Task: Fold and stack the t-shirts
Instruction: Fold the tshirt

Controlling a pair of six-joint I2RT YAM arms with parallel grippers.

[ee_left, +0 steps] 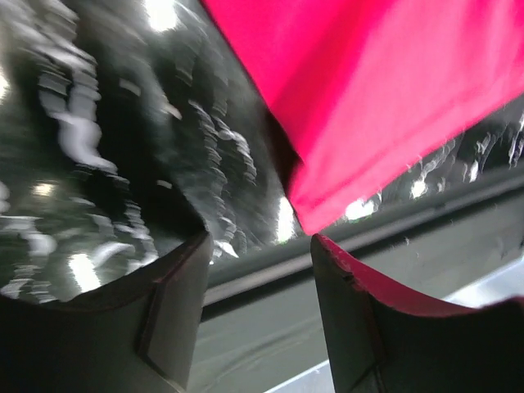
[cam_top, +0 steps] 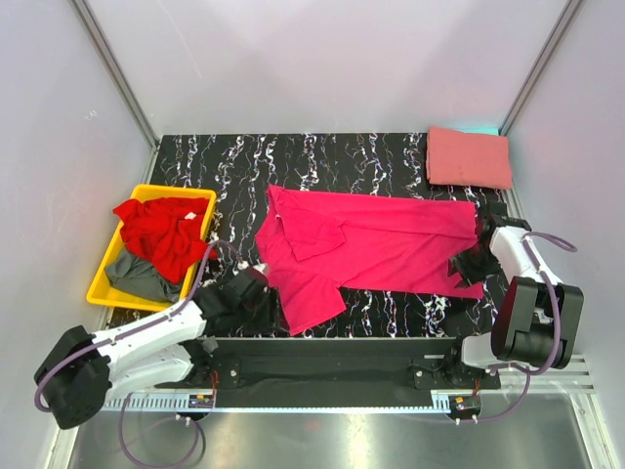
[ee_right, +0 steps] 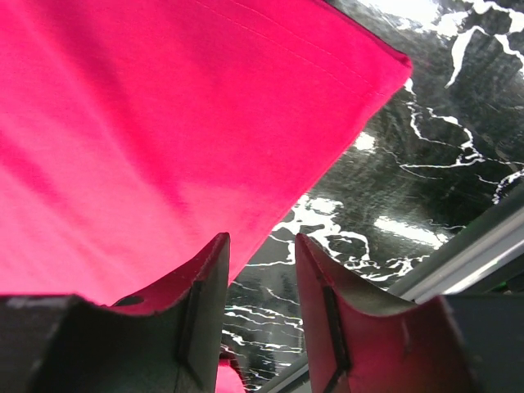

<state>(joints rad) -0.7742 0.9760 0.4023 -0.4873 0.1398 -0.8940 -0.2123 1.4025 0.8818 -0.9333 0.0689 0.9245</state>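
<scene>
The crumpled grey cloth t-shirt (cam_top: 142, 277) lay partly hidden under the red cloth t-shirt (cam_top: 166, 230); the left wrist view was blurred.

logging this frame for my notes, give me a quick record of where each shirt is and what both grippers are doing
magenta shirt: spread out on the table
salmon shirt: folded, far right corner
red shirt: crumpled in the yellow bin
grey shirt: crumpled in the same bin, partly under the red one
left gripper: open, beside the magenta shirt's near left edge
right gripper: open, by its near right corner
</scene>
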